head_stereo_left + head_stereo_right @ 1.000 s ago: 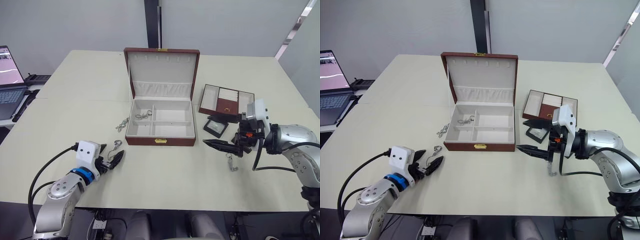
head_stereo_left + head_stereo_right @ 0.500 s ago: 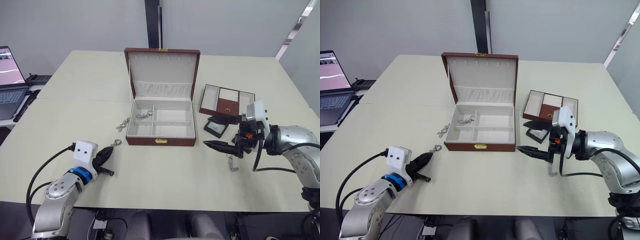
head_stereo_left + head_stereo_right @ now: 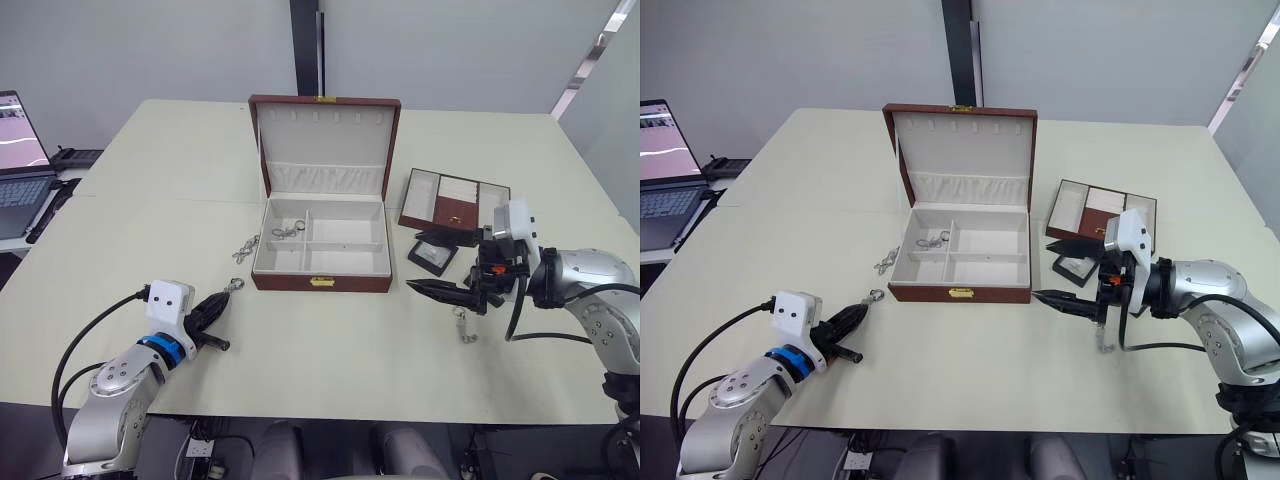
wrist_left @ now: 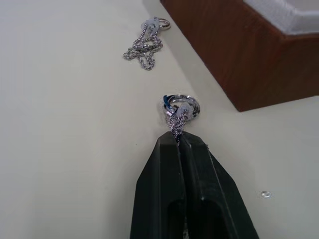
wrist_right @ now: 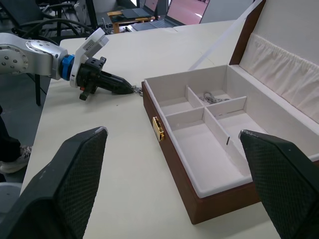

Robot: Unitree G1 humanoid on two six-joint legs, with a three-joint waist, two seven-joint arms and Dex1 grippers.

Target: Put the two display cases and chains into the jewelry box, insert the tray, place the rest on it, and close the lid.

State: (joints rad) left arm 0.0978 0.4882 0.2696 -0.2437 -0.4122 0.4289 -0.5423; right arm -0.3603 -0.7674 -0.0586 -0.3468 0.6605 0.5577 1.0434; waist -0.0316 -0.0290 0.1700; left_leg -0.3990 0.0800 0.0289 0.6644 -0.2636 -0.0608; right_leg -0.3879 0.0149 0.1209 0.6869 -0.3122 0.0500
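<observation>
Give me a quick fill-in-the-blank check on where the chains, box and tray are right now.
1. The left gripper is shut on a ____ lying on the table.
2. The lid of the jewelry box stands ____.
3. One chain already lies in the box's rear ____ compartment.
4. The tray sits on the table to the ____ of the box.

Missing words: chain; open; left; right
</observation>
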